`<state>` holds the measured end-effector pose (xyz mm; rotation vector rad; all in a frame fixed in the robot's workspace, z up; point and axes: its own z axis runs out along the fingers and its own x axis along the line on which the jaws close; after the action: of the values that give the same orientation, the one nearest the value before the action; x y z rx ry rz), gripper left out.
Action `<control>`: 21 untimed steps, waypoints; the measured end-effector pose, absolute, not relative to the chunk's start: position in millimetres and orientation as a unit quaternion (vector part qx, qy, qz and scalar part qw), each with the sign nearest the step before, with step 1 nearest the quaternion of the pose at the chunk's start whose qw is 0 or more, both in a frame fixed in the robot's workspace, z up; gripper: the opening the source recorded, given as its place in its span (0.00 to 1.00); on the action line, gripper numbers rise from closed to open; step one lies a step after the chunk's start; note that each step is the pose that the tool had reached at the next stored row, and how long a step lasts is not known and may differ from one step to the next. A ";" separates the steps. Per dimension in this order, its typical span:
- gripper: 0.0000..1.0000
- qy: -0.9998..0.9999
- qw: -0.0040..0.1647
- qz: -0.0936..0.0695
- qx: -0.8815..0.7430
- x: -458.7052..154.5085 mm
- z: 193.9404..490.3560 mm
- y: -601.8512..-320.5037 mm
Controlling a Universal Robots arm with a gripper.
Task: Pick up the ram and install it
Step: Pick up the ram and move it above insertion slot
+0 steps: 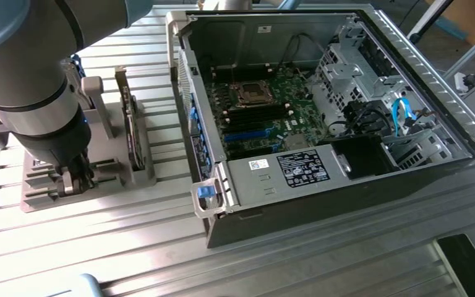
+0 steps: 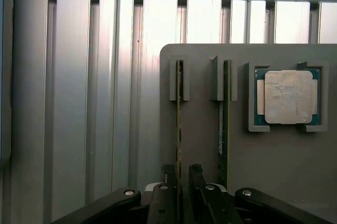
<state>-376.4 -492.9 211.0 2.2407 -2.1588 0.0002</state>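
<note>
— What's nearest?
— The hand, pointing down over the grey holder. Its fingers are partly open and astride the ram, with a slim gap on either side, so nothing is gripped. The ram stands on edge in its slot.
— And beside it?
— A second card stands on edge in the next slot. Past that, a processor chip lies flat in a recess.
— The surface?
— The counter is bare ribbed aluminium. Farther on, toward the exterior view's right, the open computer case lies on it, motherboard facing up.
— The room?
— Beyond the case are pale frame legs and a brown board.
— Anything unclear?
— The arm covers much of the holder in the exterior view. A black slab is cut off at the corner, and I can't say what it is.
</note>
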 end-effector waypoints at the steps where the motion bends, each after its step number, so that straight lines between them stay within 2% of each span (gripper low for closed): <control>1: 0.25 -0.694 0.015 0.000 0.720 -376.4 210.8 -492.9; 21: 0.25 -0.694 0.015 0.000 0.720 -376.4 211.3 -493.4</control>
<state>-376.4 -493.4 211.3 2.2401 -2.1582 0.0014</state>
